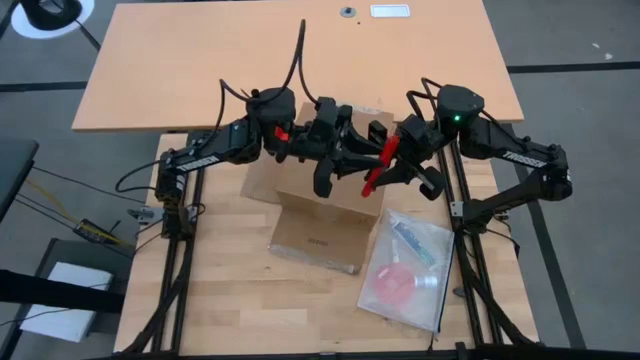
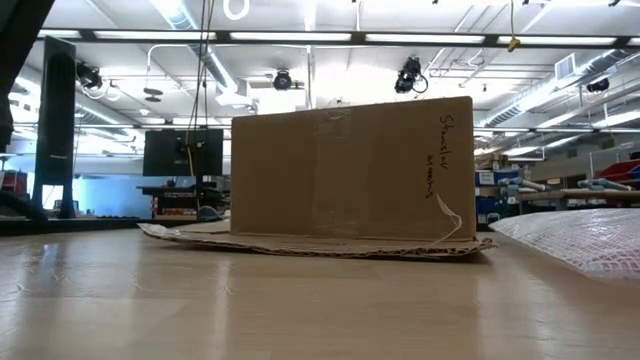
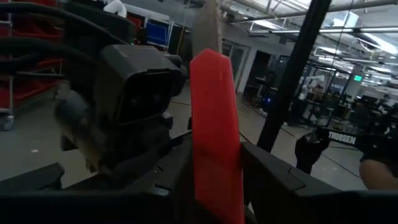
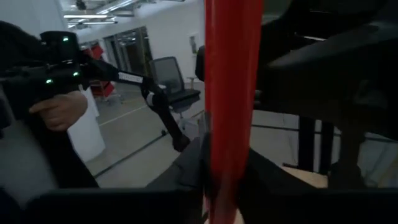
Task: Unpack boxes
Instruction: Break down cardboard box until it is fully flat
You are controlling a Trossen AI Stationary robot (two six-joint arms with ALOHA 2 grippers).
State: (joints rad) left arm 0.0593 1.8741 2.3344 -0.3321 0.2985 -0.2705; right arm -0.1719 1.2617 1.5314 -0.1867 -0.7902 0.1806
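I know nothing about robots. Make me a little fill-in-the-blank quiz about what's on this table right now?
1. The brown carton is made of ____.
2. From above, the clear plastic bag lies on the table to the ____ of the carton.
3. Both arms meet above the carton; the left pincer and right pincer each carry parts coloured ____.
4. Inside the bag sits a round ____ item.

Answers: cardboard; right; red; pink

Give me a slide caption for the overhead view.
Both grippers meet above the open cardboard carton; a clear plastic bag lies beside it.

Carton (image 1: 330, 215) top beneath both arms
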